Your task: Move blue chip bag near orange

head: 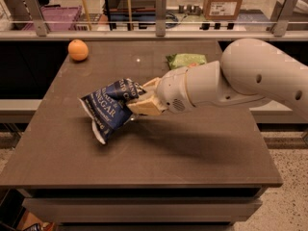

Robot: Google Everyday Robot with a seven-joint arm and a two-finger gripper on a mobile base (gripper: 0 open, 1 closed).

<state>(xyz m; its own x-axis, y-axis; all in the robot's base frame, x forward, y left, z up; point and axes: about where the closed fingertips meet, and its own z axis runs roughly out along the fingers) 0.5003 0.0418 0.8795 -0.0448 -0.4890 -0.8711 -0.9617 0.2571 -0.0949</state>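
The blue chip bag [109, 108] is a crumpled navy foil bag with white lettering, held above the brown table [144, 167] at centre left. My gripper [141, 98] reaches in from the right on a large white arm and is shut on the bag's right end. The orange [78, 50] sits on the table at the far left corner, well apart from the bag.
A green chip bag [185, 59] lies on the far side of the table, behind my arm. A rail with metal posts [160, 8] runs behind the table. A cardboard box [222, 3] stands beyond it at the back right.
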